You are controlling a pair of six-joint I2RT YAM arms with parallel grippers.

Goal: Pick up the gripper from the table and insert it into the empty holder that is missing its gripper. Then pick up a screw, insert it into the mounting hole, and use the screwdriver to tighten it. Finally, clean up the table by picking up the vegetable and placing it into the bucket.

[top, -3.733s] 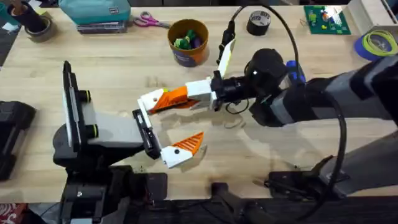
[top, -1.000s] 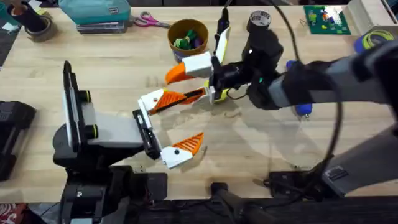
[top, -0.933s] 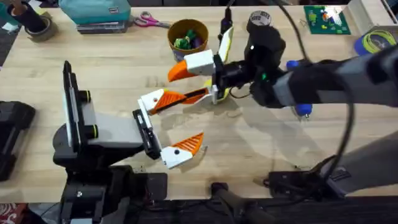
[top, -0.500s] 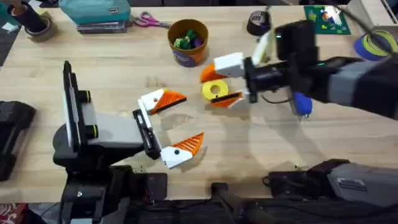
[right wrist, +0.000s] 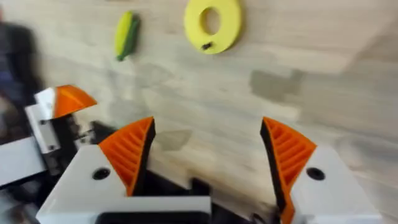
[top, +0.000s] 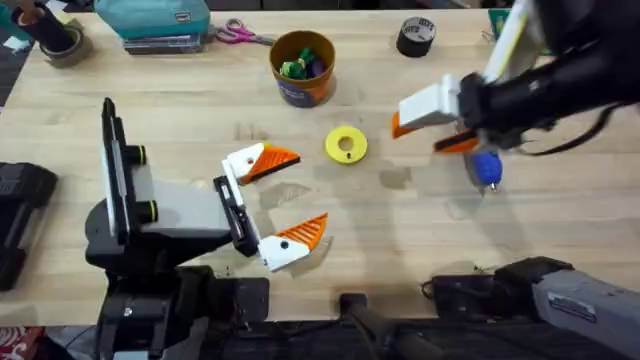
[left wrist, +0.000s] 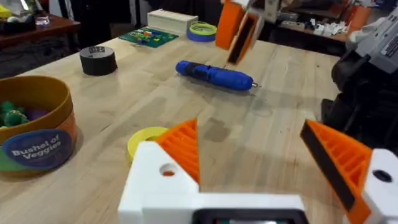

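Stubby blue cylindrical screwdriver (top: 485,167) lies near the wood-grain tabletop's (top: 180,120) right edge, long axis toward the front, directly beneath the right gripper (top: 432,122), whose orange-padded fingers stand spread, empty.

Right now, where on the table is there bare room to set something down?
Bare wood lies between the teal case and the left gripper, and along the table's near right. It is crowded around the screwdriver and right gripper.

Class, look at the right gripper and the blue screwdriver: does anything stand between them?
Nothing visible does. The right gripper hangs open above the screwdriver, which lies flat on the table with nothing beside it; the yellow disc lies well off to one side.
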